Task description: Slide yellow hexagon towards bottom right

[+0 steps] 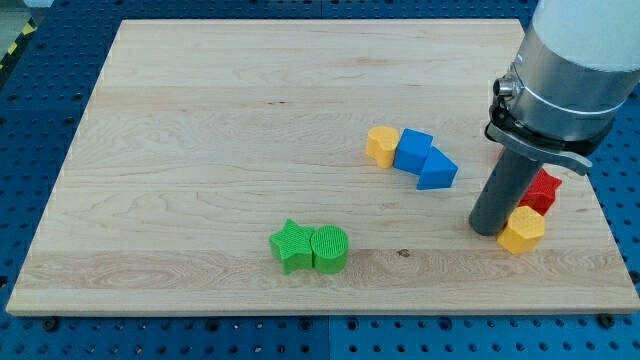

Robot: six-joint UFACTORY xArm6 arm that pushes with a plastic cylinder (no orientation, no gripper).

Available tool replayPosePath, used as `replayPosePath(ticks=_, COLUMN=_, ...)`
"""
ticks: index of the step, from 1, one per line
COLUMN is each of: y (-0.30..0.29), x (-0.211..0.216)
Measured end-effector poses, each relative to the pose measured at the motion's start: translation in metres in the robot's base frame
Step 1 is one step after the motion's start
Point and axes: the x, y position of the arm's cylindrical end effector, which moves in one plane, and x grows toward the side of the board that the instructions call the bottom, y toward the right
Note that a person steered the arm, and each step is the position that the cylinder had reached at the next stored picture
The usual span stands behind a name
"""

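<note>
The yellow hexagon (pixel 521 229) lies near the board's right edge, toward the view's bottom right. My tip (pixel 489 229) rests on the board just left of it, touching or almost touching its left side. A red block (pixel 542 190) sits directly above the hexagon, against it, and is partly hidden by the rod.
A second yellow block (pixel 381 145), a blue cube (pixel 412 150) and a blue triangle (pixel 437 171) form a row left of the rod. A green star (pixel 290 245) and a green cylinder (pixel 330 248) touch at the bottom centre. The board's right edge (pixel 600 225) is close to the hexagon.
</note>
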Motion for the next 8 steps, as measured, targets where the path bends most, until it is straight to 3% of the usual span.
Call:
replayPosePath(ticks=2, y=-0.001, x=-0.007)
replayPosePath(ticks=6, y=0.077, x=-0.008)
replayPosePath(ticks=8, y=0.077, x=0.003)
